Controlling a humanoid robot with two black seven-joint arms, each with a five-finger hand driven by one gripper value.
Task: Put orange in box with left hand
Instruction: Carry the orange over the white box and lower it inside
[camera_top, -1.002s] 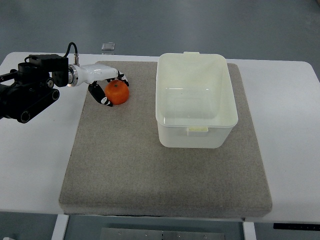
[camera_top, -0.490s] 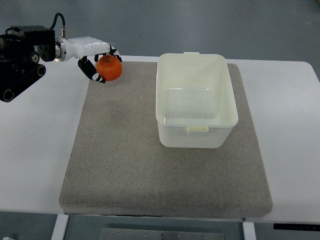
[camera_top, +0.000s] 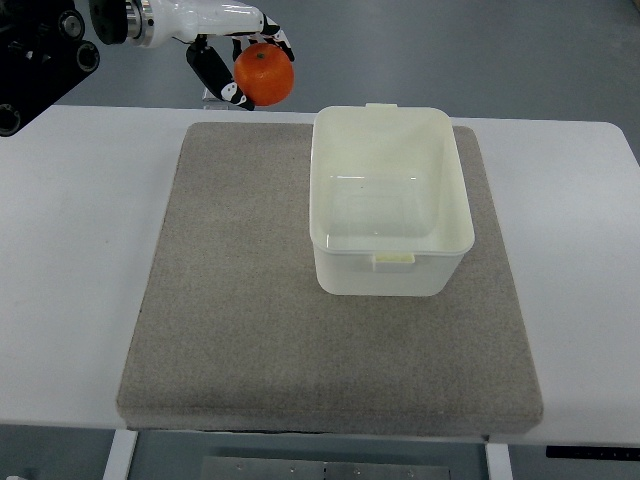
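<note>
My left hand reaches in from the upper left, white with black fingers curled around an orange. It holds the fruit high in the air, over the far edge of the table and left of the box's far-left corner. The box is a pale, translucent plastic tub standing open on the right half of a grey mat, with nothing visible inside it. The right arm does not show.
The mat lies on a white table. The left arm's black forearm housing fills the top left corner. A small clear object sits at the table's far edge, mostly hidden behind the hand.
The left hand has lifted the orange off the mat and carried it up and to the right, closer to the box's far-left corner.
</note>
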